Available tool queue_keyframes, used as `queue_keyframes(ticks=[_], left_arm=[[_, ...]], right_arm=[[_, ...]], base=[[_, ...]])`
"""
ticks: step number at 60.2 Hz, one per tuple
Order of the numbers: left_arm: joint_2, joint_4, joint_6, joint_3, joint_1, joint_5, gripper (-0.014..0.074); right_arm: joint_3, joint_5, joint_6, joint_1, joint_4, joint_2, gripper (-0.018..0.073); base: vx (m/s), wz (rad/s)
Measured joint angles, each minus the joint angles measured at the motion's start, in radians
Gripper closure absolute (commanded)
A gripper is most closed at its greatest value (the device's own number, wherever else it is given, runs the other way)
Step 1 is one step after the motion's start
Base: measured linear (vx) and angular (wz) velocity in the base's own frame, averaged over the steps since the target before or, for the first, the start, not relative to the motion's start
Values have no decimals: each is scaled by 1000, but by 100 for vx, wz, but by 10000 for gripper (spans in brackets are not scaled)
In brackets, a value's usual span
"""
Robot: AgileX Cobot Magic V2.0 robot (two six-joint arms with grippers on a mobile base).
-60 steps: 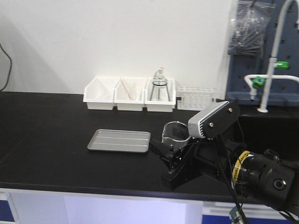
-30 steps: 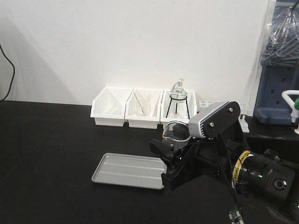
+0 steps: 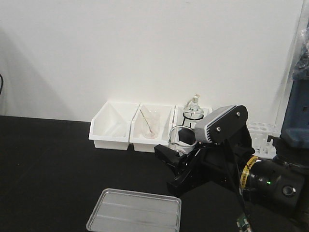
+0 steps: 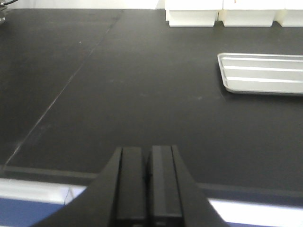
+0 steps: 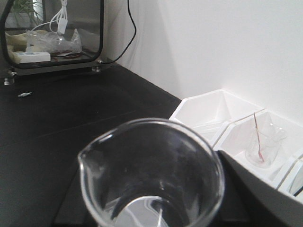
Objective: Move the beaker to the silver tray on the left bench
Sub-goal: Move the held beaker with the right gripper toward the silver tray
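Above the left bench (image 3: 48, 159), right pincer (image 3: 179, 147) clamps the beaker (image 3: 181, 137); left pincer (image 4: 147, 165) sits closed

Row of three white plastic bins (image 3: 147, 144) against plain white wall (image 3: 145, 48). Middle bin holds clear glass beaker with thin rod (image 3: 150, 125), right bin holds round glass flask on black wire tripod (image 3: 194, 111). Clear test-tube rack (image 3: 260, 131) just beside. Black-framed box (image 5: 101, 33) with white cables, well apart.

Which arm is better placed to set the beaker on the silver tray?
Right. The right tool holds the beaker near the silver tray; the left tool is shut and holds nothing.
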Motion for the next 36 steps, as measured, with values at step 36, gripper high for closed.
queue_keyframes(ticks=[36], left_arm=[[0, 0, 0, 0, 0, 0, 595]], right_arm=[[0, 0, 0, 0, 0, 0, 571]], base=[[15, -2]])
